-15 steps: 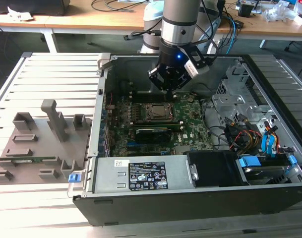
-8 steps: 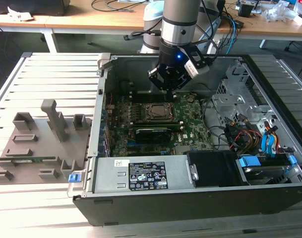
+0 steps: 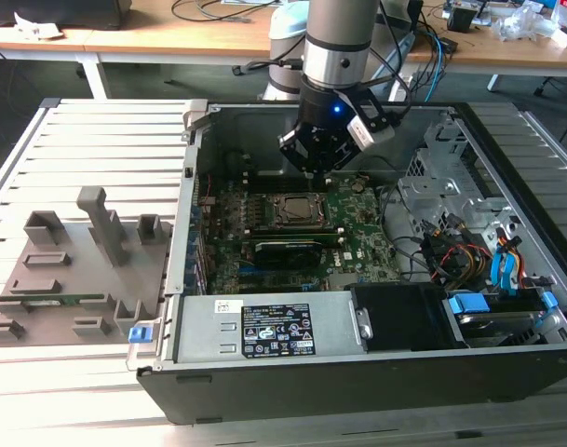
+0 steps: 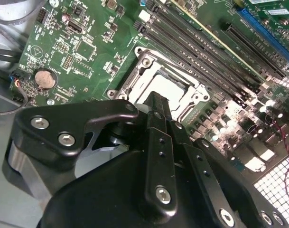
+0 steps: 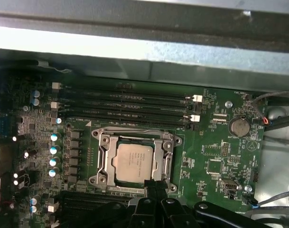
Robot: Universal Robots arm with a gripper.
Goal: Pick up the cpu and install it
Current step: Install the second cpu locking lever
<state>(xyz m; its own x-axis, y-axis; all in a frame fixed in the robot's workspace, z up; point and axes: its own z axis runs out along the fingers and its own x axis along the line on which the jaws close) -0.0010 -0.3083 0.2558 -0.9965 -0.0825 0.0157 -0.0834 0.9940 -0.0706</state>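
Your gripper (image 3: 317,160) hangs above the motherboard (image 3: 357,233) inside the open computer case (image 3: 506,130), its fingers drawn together with nothing between them. Just below its tip, the cpu (image 5: 133,161) already lies flat in the socket (image 5: 102,145), silvery top up, inside the metal frame. Out on the exterior view's left, you have a grey fixture tray (image 3: 41,279) on the slatted table (image 3: 97,121).
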